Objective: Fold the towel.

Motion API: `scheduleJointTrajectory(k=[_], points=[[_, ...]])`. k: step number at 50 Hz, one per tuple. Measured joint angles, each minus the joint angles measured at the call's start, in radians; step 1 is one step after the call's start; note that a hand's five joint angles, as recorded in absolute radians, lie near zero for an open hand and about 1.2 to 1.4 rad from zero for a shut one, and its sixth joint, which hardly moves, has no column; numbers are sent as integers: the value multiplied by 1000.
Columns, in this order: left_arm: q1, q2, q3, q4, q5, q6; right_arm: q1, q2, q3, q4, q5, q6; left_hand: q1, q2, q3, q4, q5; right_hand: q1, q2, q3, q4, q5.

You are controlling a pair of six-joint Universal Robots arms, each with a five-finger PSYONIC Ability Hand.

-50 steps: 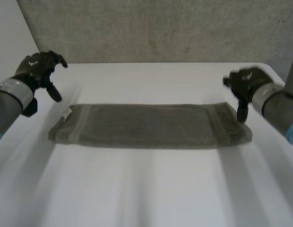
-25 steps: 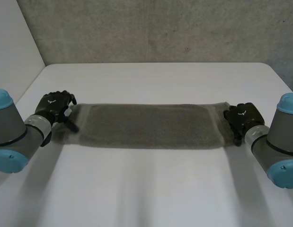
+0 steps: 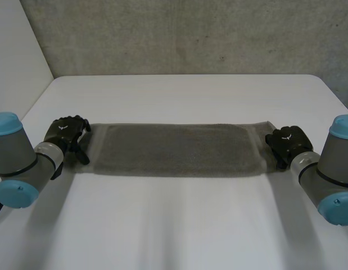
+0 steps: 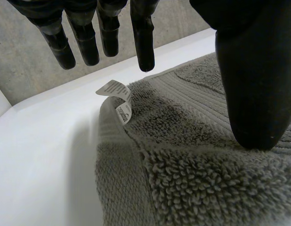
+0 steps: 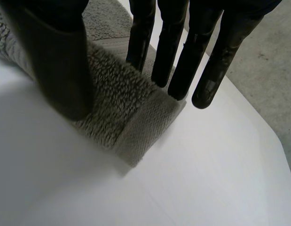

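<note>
White table (image 3: 179,225) in front. On its middle, grey towel (image 3: 179,149) lying flat, long way running 9 to 3 o'clock. Left hand (image 3: 67,134) at 9 end, fingers straight, spread, gripping nothing; right hand (image 3: 286,143) at 3 end, half-closed on towel. Grey concrete wall (image 3: 190,34) at 12.

Olive-grey towel (image 3: 179,150) lies flat, folded lengthwise.
</note>
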Motion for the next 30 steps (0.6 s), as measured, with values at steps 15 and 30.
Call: scheduleJointTrajectory(k=[15,30], points=[[1,104,-59,-10,-23,-15,-35,1,3,-24,-17,-5,0,0,0,0,-1,510,513,495,534,518],[-3,236,-121,-10,-24,-37,-329,-128,-58,129,-76,-303,-5,-4,-4,-3,-5,514,513,500,535,518]])
